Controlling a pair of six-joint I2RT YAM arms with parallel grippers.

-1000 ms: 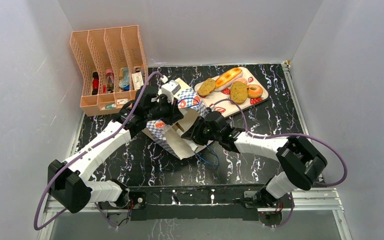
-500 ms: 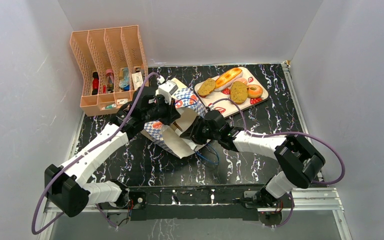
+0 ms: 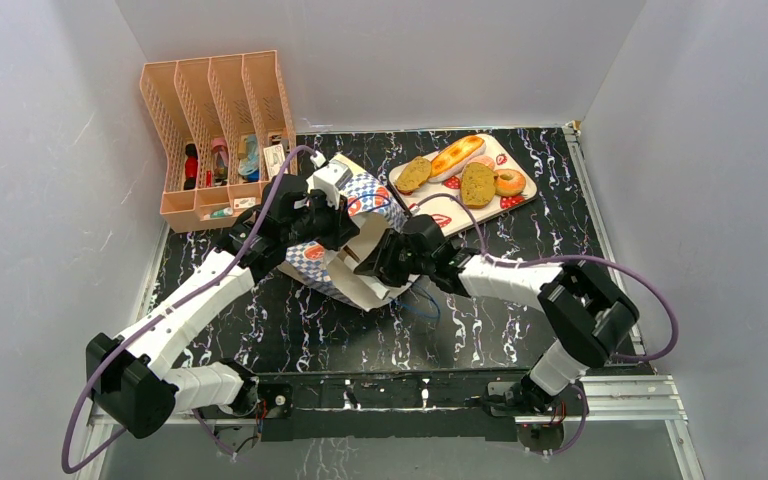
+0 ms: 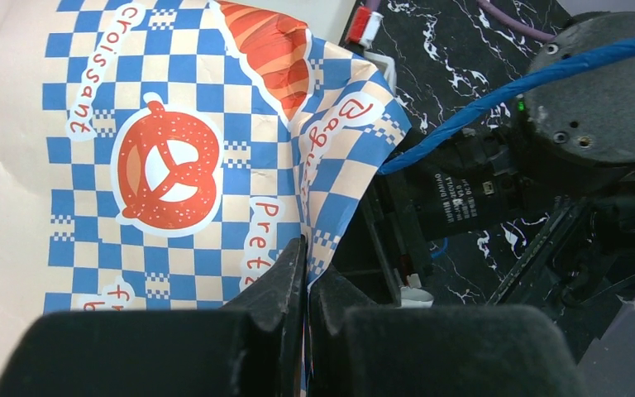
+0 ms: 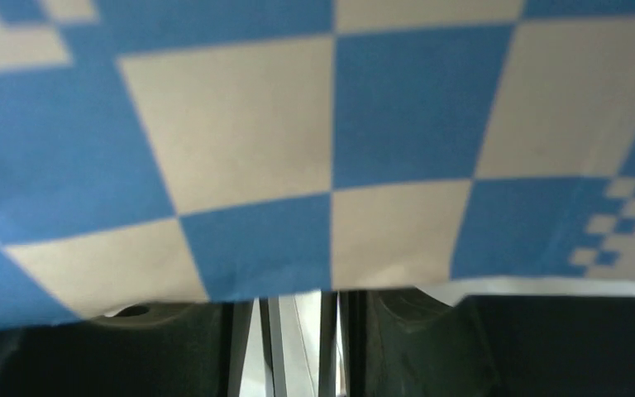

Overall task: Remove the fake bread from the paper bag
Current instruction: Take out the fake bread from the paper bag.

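Note:
The paper bag (image 3: pixel 368 198), blue-and-white checkered with a white inside, lies on its side mid-table, mouth toward the arms. My left gripper (image 3: pixel 337 228) is shut on its upper rim; in the left wrist view the fingertips (image 4: pixel 306 248) pinch the checkered edge (image 4: pixel 165 165). My right gripper (image 3: pixel 373 267) is at the mouth, and its nearly closed jaws (image 5: pixel 331 306) hold pale paper layers under the checkered wall (image 5: pixel 298 124). The fake bread lies outside the bag: a roll (image 3: pixel 413 173), a long glazed loaf (image 3: pixel 457 156), a toast slice (image 3: pixel 477 184) and a donut (image 3: pixel 509 182).
The bread rests on a strawberry-patterned tray (image 3: pixel 526 194) at the back right. A peach file rack (image 3: pixel 215 130) holding small items stands at the back left. A blue cord handle (image 3: pixel 417 306) trails onto the black marbled table below the bag. White walls enclose three sides.
Both grippers and the bag have stayed nearly in place. The bread on the tray has not moved.

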